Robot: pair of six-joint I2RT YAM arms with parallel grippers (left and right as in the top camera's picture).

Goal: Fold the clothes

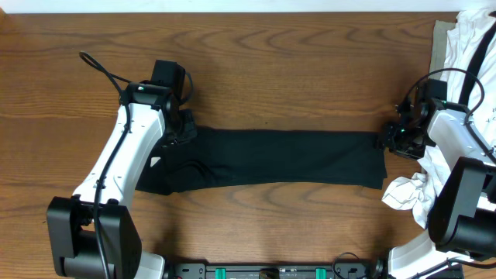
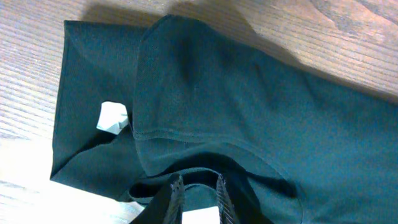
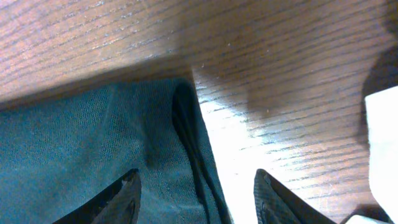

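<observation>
Clothes (image 1: pixel 287 159) edge inside spread right tool (image 3: pixel 196 193)

The long black soft-fabric garment (image 1: pixel 287 159) lies lengthwise across the brown wooden table (image 1: pixel 294 70), my left pincer (image 1: pixel 184 128) over its left part, my right pincer (image 1: pixel 391 139) at its right edge, crumpled white cloth garments (image 1: pixel 473 46) farther right.

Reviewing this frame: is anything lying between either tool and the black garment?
Nothing visible. The right tool is open and straddles the black garment's right edge. The left tool is directly over its collar end. The white garments lie off to the side, not between.
</observation>
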